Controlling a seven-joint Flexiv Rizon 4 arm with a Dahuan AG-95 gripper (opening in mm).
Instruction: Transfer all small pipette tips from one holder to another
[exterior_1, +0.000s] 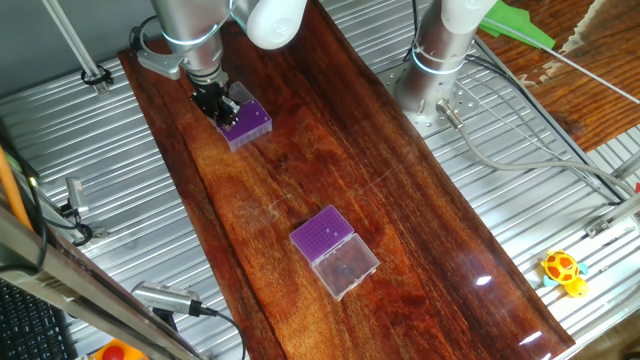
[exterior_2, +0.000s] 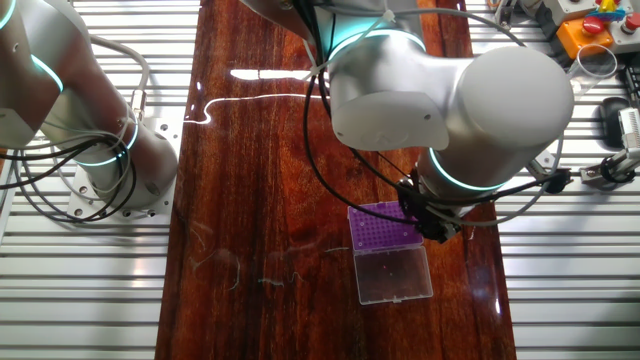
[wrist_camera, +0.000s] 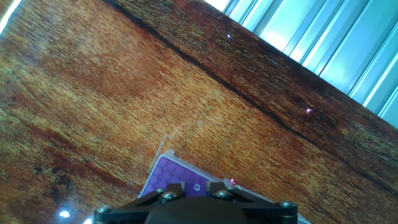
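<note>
Purple holder (exterior_1: 247, 122) sits under our gripper (exterior_1: 217, 104); whether its fingers are spread, we cannot tell. We should descend straight, aligned over one tip hole.

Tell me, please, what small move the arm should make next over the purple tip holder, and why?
Probably a short, slow descent straight down. The claw sits right over the far purple holder, at its edge, while the second holder lies apart, nearer the middle of the table. Whether the claw is spread, or already grips a tip, cannot be told from these views.
</note>
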